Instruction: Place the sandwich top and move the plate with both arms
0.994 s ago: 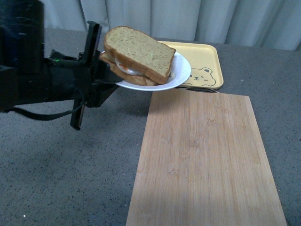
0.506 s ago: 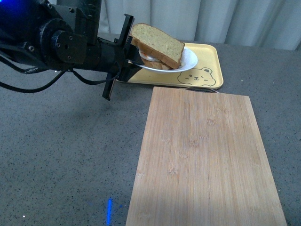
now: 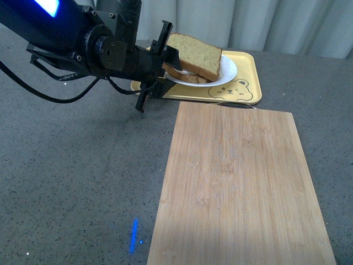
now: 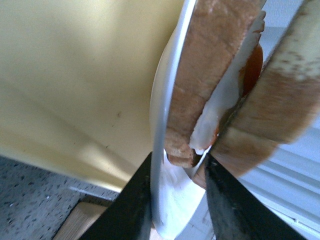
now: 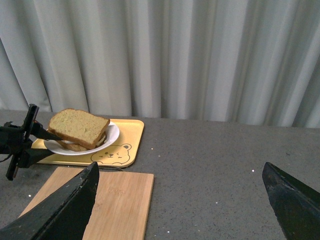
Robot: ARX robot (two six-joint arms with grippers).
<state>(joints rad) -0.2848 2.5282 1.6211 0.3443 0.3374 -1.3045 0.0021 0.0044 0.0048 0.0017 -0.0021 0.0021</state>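
Note:
My left gripper (image 3: 164, 63) is shut on the left rim of the white plate (image 3: 227, 73) and holds it just above the yellow tray (image 3: 247, 69). The sandwich top (image 3: 197, 54), a greenish-tan slice, lies tilted on the lower slice with egg. In the left wrist view the fingers (image 4: 131, 202) pinch the plate rim (image 4: 159, 150) with the sandwich top (image 4: 280, 105) and the egg slice beside them. In the right wrist view my right gripper (image 5: 180, 202) is open and empty, high above the table, far from the plate (image 5: 107, 139) and sandwich top (image 5: 80, 126).
A bamboo cutting board (image 3: 242, 187) lies in front of the tray, also in the right wrist view (image 5: 95, 200). The tray has a bear print (image 3: 234, 88). Grey speckled tabletop all around; a white curtain (image 5: 175, 55) hangs behind.
My left arm has carried the plate with the sandwich away from me and to the right, from over the table edge of the board to over the yellow tray, and lower.

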